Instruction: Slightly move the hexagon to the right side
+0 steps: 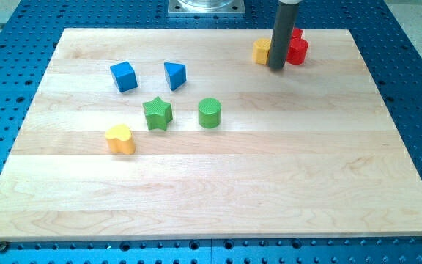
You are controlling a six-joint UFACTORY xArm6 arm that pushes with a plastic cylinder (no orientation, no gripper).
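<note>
A yellow block (pixel 261 51), apparently the hexagon, lies near the view's top right of the wooden board (pixel 218 191). The dark rod comes down from the view's top, and my tip (pixel 277 67) rests on the board against the yellow block's right side, hiding its right edge. A red block (pixel 298 50) sits just right of the rod, its left part hidden. A second red block (pixel 297 33) peeks out behind it; its shape cannot be made out.
A blue cube (pixel 124 76) and a blue triangle (pixel 174 75) lie at the upper left. A green star (pixel 157 113) and a green cylinder (pixel 209 113) sit below them. A yellow heart (pixel 120 138) lies at lower left. A metal mount (pixel 206 6) stands at the view's top.
</note>
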